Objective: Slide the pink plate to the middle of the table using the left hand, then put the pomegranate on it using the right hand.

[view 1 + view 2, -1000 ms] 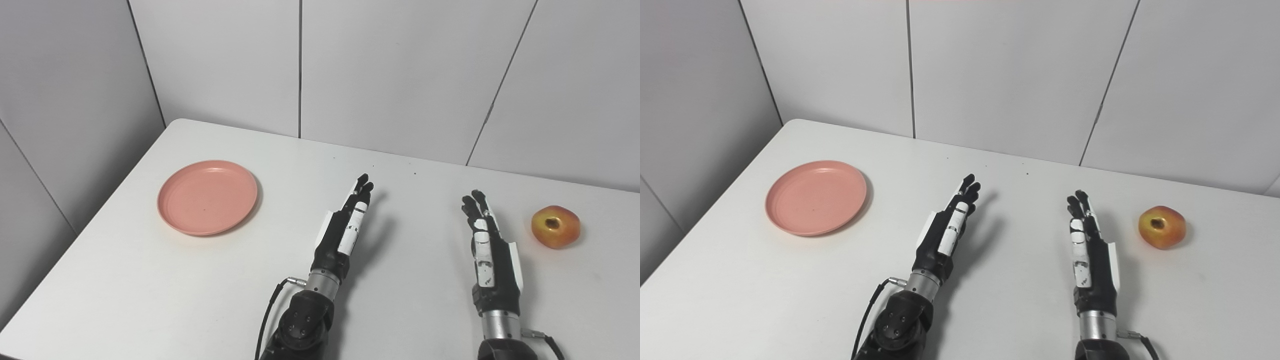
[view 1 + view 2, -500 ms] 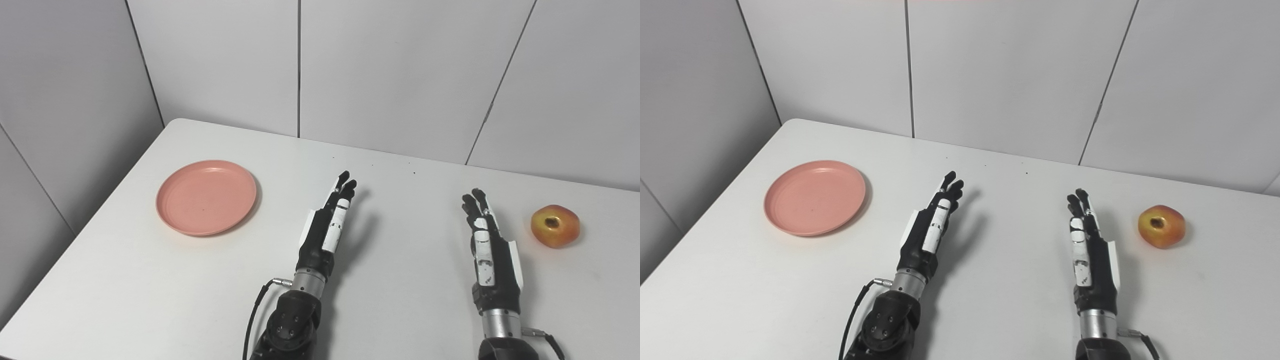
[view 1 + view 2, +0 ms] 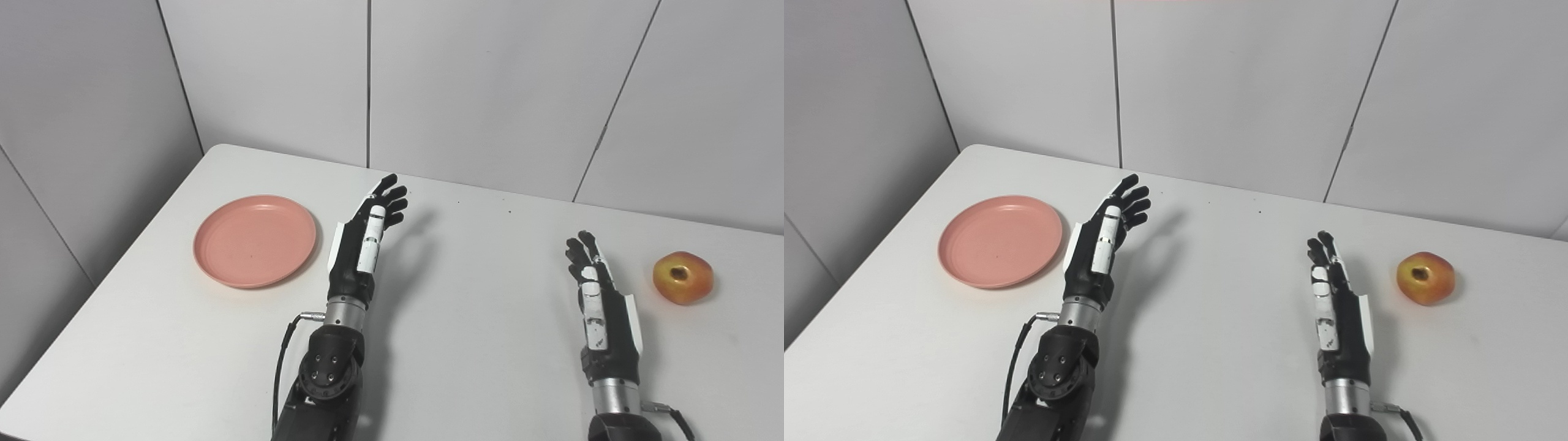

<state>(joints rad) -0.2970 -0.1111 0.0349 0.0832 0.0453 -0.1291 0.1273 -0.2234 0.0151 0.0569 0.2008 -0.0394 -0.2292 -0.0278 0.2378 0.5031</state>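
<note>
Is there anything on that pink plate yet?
No. The pink plate lies bare on the white table; only what is under it is hidden. The pomegranate sits far to the right, beside the right hand. The left hand is open, next to the plate.

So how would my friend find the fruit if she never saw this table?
Look at the white table, then go to its right side. Just past the right robot hand sits the pomegranate: round, red and yellow, the only fruit there.
</note>
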